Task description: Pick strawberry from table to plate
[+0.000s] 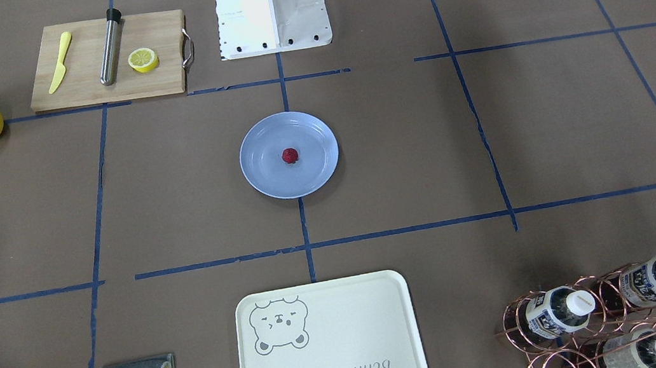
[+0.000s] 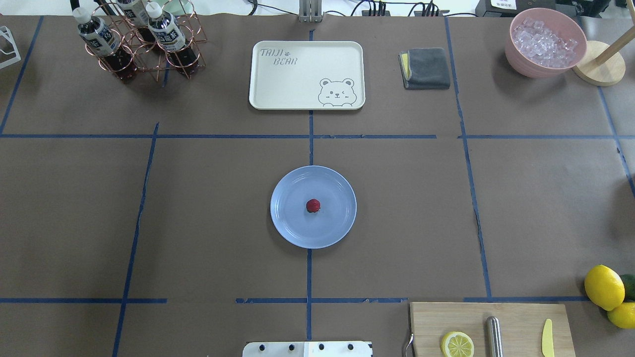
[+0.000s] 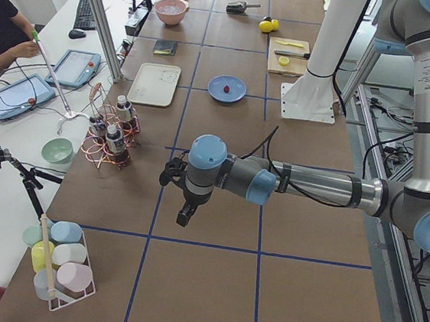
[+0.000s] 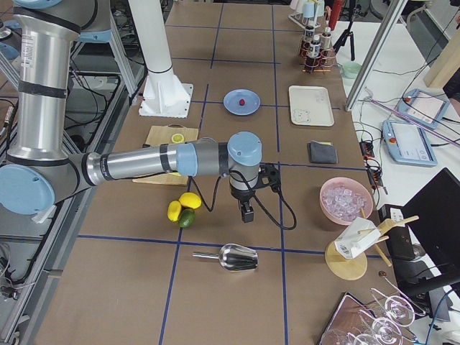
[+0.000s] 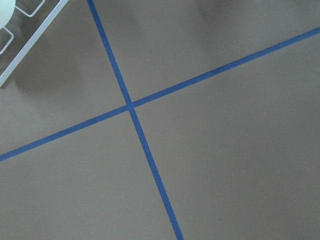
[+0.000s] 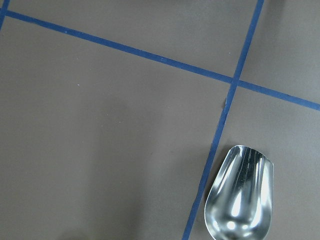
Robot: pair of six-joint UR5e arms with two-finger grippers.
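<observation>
Strawberry (image 2: 313, 205): one, dark red, lay at the middle of the plate (image 2: 292, 225), touching its floor. Plate: round, light blue, glossy, sat on the table (image 2: 198, 198) at its centre, over a blue tape line. Tray (image 2: 297, 74): cream, bear-printed, lay beyond the plate on the side away from the robot, well apart from it. Grey cloth (image 2: 427, 68): folded, beside the tray. Pink bowl of ice (image 2: 545, 42): at the far corner on the robot's right. Copper rack (image 2: 144, 44): held bottles, at the far corner on the robot's left. Wooden cutting board (image 2: 516, 317): near the robot's right, carried a lemon half (image 2: 457, 344), a metal cylinder (image 2: 494, 337) and a yellow knife (image 2: 547, 338). Whole lemons (image 2: 603, 286): two, beside the board. Left gripper (image 3: 186, 218): hung over bare paper, well apart from the plate; spread or pressed together could not be told. Right gripper (image 4: 246, 213): hung near a metal scoop (image 4: 230, 256); likewise could not be told.
</observation>
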